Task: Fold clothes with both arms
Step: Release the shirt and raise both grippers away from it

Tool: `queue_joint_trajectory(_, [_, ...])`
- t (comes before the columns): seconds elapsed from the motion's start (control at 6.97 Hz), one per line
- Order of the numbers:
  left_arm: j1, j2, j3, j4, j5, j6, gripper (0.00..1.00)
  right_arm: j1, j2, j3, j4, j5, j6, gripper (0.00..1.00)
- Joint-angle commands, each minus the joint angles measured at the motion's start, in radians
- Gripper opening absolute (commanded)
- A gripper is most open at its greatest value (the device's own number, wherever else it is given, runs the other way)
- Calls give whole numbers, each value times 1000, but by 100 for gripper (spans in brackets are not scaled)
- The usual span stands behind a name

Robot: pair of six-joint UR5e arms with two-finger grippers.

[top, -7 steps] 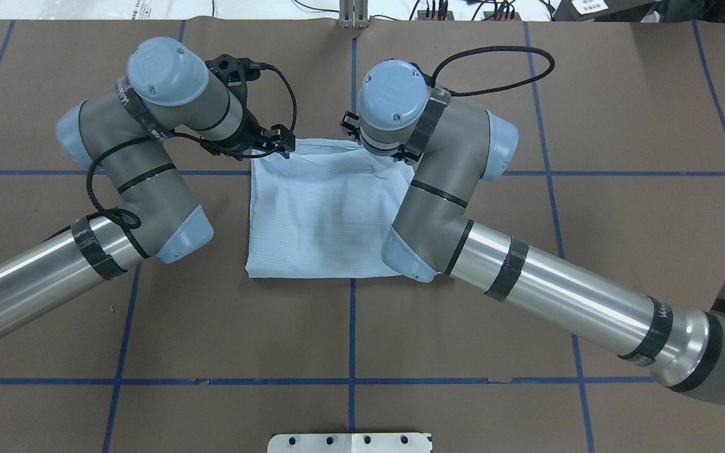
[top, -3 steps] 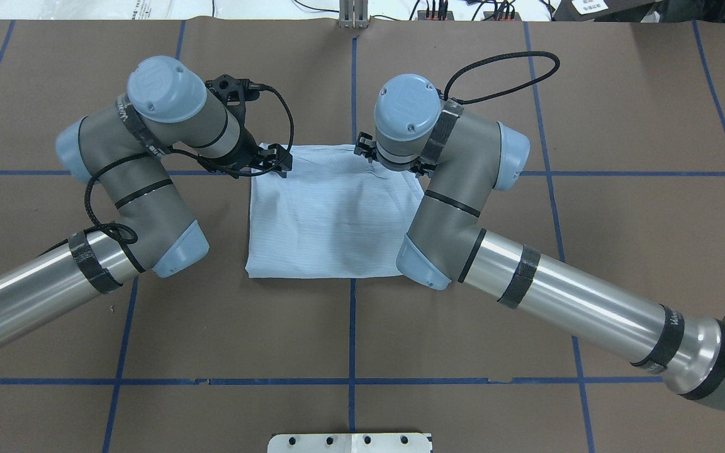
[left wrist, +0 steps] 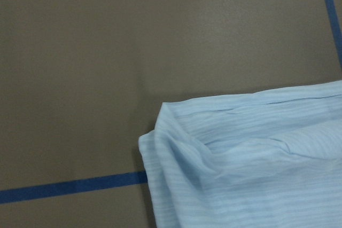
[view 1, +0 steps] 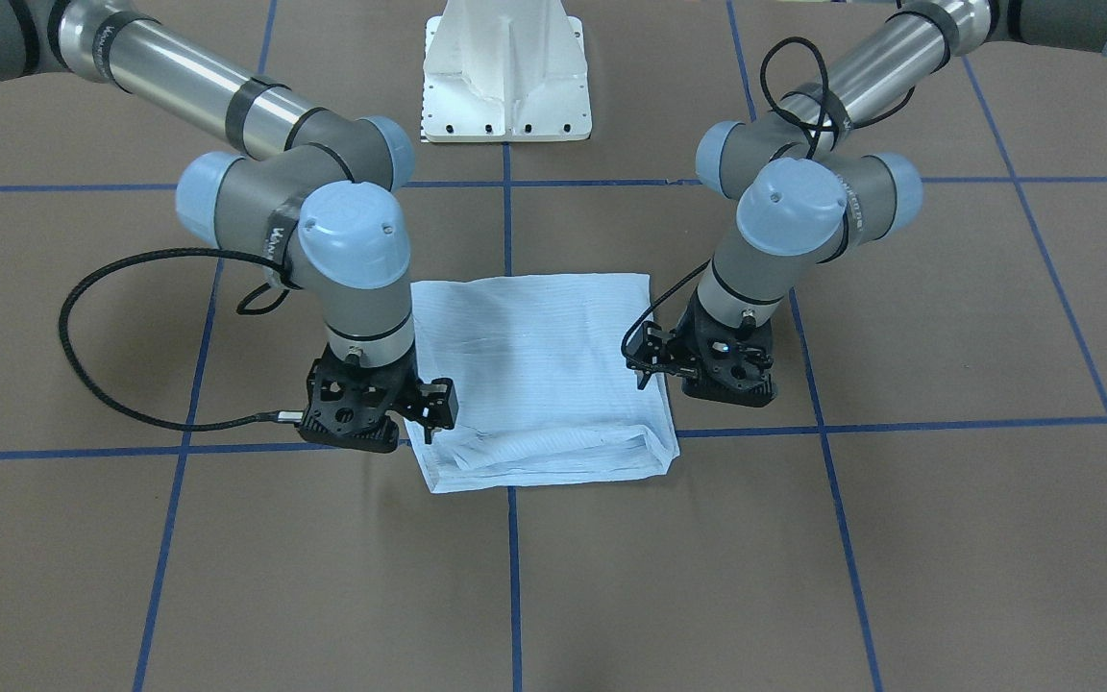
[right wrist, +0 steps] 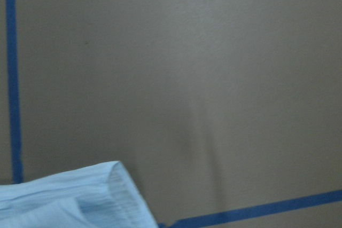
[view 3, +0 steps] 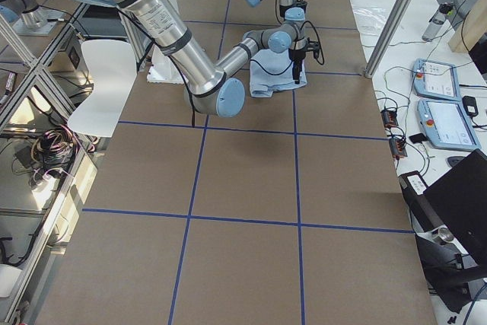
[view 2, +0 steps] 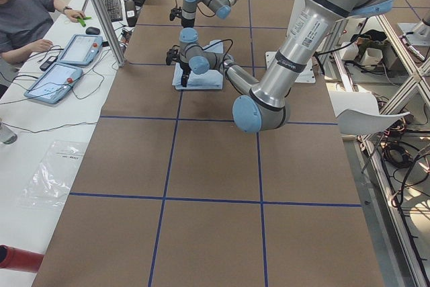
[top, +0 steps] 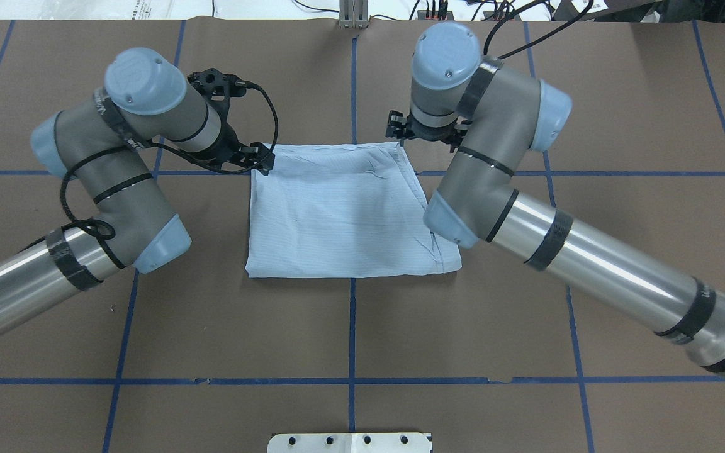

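The shirt [top: 337, 214] lies at the middle of the table [top: 211, 327], folded into a flat, roughly square packet of thin, pale blue cloth with faint stripes running through it. Its edge toward the robot is a clean, straight fold. The opposite edge, seen from the front-facing camera, shows several soft layers stacked and slightly gaping. A few shallow creases cross the top surface. The packet straddles a blue tape line [top: 351, 327] on the matt brown table covering.

The left gripper [view 1: 643, 363] sits low at the far corner of the shirt on the robot's left. Its black fingers are spread and grasp nothing. Its wrist camera looks down on that corner [left wrist: 240, 164], a rounded, puckered tuck of cloth lying free on the covering. The right gripper [view 1: 433, 408] hangs at the other far corner, just beside the cloth edge, its fingers likewise apart and empty. Its wrist camera catches only a tip of the folded fabric [right wrist: 80, 196].

The left arm [top: 117, 157] and right arm [top: 482, 170] bend inward from either side, smooth silver-grey tubes with rounded blue-grey caps and looping black cables. In the overhead view the right arm's elbow overlaps the shirt's right edge. The white pedestal base [view 1: 505, 77] stands behind.
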Motion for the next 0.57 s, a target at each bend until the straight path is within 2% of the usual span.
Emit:
queue_joint_trajectory(0.0, [-60,107,-270,228,-4,194,100,201,-208,187,-103,195,-416,100])
queue_joint_trajectory(0.14, [-122,169,-395,345,-19,323,100,289,-326,279,-140,237,-603,100])
queue_joint_trajectory(0.29, [-216,234,-472,428,-65,496,100,369,-440,368,-201,269,-785,100])
queue_joint_trajectory(0.43, [-323,290,-500,487,-79,681,100,465,-533,427,-266,315,-978,100])
